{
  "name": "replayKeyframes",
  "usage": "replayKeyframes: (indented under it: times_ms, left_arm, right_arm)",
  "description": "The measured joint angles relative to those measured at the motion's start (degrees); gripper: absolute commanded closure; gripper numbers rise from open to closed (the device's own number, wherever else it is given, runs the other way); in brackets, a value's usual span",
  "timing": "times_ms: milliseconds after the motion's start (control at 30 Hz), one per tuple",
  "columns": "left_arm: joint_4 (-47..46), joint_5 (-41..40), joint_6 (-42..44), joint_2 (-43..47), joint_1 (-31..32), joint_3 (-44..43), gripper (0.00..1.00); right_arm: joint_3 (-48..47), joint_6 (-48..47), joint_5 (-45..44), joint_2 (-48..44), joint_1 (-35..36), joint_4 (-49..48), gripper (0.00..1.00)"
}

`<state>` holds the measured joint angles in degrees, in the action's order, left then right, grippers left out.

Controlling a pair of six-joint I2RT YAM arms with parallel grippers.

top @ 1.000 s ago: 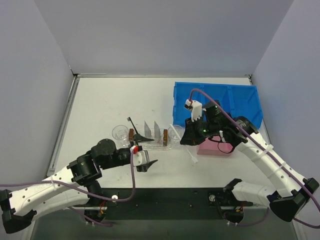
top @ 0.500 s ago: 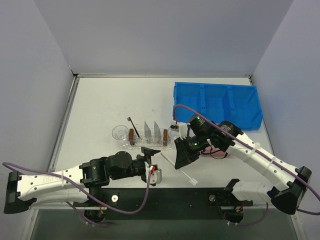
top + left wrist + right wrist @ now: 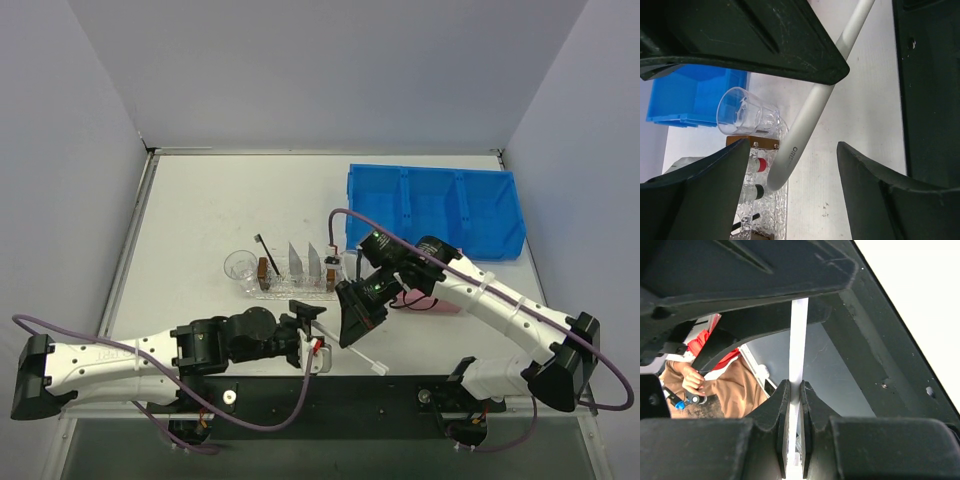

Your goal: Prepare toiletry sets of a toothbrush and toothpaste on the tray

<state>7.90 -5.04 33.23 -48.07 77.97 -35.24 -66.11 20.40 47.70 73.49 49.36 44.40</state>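
Top external: two toothpastes, one black toothbrush; right claw grips white toothbrush; left claw released.

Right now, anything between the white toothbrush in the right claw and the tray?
Only the left claw: open, it straddles the tray-side end of the toothbrush. The right claw pinches the shaft; the tray lies just beyond.

The clear rectangular tray is lying at centre frame, carrying two upright silvery toothpaste tubes and a leaning black toothbrush. The white toothbrush is slanting just below it.
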Motion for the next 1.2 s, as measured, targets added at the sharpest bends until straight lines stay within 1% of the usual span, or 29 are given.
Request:
replayKeyframes:
  times_ms: [33,100,133,233,267,333,467,500,567,600,667,700,767,800,900,967,1067,1133,1200]
  left_arm:
    - [0.0,0.09,0.0,-0.26,0.0,0.07,0.28]
    - [0.0,0.13,-0.15,-0.76,0.0,0.07,0.35]
    - [-0.02,0.11,-0.13,-0.92,0.0,0.07,0.4]
    - [-0.04,0.24,-0.46,-1.38,0.0,0.07,0.48]
    - [-0.04,0.35,-0.59,-1.53,0.0,0.07,0.54]
    - [-0.04,0.57,-0.98,-1.79,0.0,0.07,0.59]
    - [0.2,0.83,-1.11,-1.99,0.22,0.11,0.73]
    - [0.44,1.01,-0.98,-1.99,0.48,0.17,0.85]
    - [1.53,1.6,-0.63,-1.99,1.22,0.44,1.0]
    - [1.27,1.2,-1.01,-1.99,1.57,0.72,1.0]
    - [1.27,1.2,-1.27,-1.99,1.55,0.72,1.0]
    - [1.27,1.2,-1.33,-1.99,1.55,0.72,1.0]
    - [1.29,1.07,-1.64,-2.1,1.49,0.72,1.0]
    - [1.2,1.09,-2.08,-2.29,1.49,0.72,1.0]
    - [1.18,0.79,-3.48,-2.99,1.49,0.72,1.0]
    - [1.18,-0.15,-5.35,-3.43,1.49,0.72,1.0]
    - [1.29,-1.25,-8.13,-3.69,0.85,0.72,1.0]
    - [1.36,-1.38,-9.97,-3.82,-0.33,0.7,1.0]
    - [1.53,-0.55,-12.24,-4.15,-3.19,0.48,1.0]
  right_arm:
    - [-0.11,0.02,0.44,0.17,0.13,-0.02,1.0]
    - [-0.28,0.0,1.14,0.48,0.31,0.0,1.0]
    - [-0.35,0.0,1.38,0.63,0.5,0.02,1.0]
    - [-0.44,-0.04,1.95,1.07,0.94,0.2,1.0]
    - [-0.46,-0.04,2.1,1.25,1.01,0.22,1.0]
    - [-0.46,-0.04,2.12,1.4,1.03,0.28,1.0]
    - [-1.11,-0.04,1.84,1.4,1.25,0.98,1.0]
    - [-1.44,-0.02,1.68,1.4,1.25,1.33,1.0]
    - [-2.19,0.04,1.14,1.4,1.22,1.73,1.0]
    - [-2.47,-0.04,0.68,1.42,1.25,1.95,1.0]
    - [-2.69,-0.02,0.28,1.57,1.33,2.16,0.94]
    - [-2.93,-0.02,0.11,1.75,1.31,2.36,0.86]
    - [-3.45,0.02,-0.31,2.16,1.31,2.62,0.78]
    - [-3.65,0.04,-0.48,2.27,1.31,2.45,0.7]
    - [-4.83,0.07,-1.64,2.27,0.96,2.38,0.6]
    - [-5.97,-0.04,-2.91,2.12,0.22,2.08,0.56]
    - [-6.45,0.02,-5.18,0.52,-3.41,1.79,0.5]
    - [-6.45,0.07,-7.23,-1.79,-7.54,1.7,0.41]
    - [-6.45,0.24,-9.81,-4.92,-11.5,1.64,0.36]
